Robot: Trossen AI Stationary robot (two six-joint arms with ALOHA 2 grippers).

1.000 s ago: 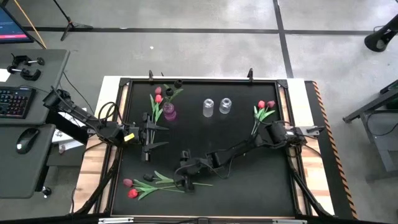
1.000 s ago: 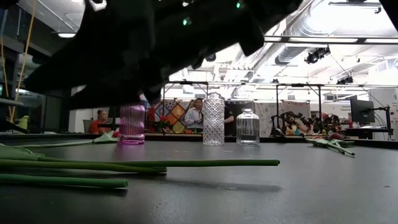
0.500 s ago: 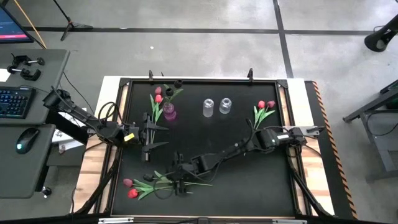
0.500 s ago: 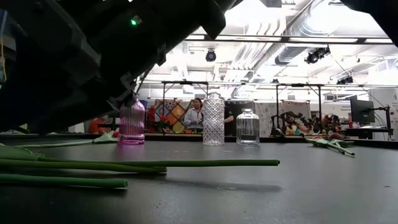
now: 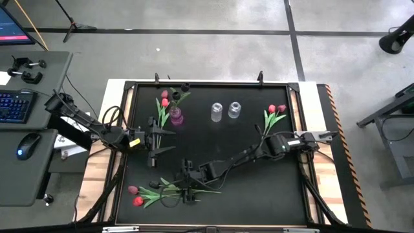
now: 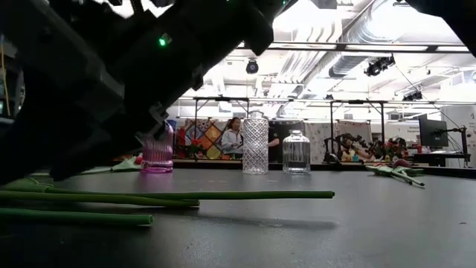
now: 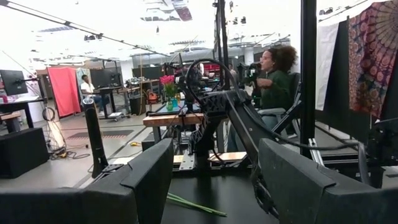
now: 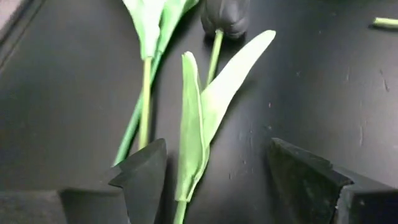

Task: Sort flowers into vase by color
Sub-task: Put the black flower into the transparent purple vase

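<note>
Your right pincer (image 5: 187, 194) hangs open over the loose tulips (image 5: 155, 191) lying on the worktop (image 5: 259, 188), well apart from the pink vase (image 5: 175, 118); a leafy stem (image 8: 194, 140) sits between its fingers (image 8: 144, 177). Your left pincer (image 5: 163, 141) waits open beside that vase

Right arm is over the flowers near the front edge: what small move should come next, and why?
Probably lower the right end effector and close on the stem. Its fingers are open on either side of a leafy tulip lying flat on the table, not yet gripped.
</note>
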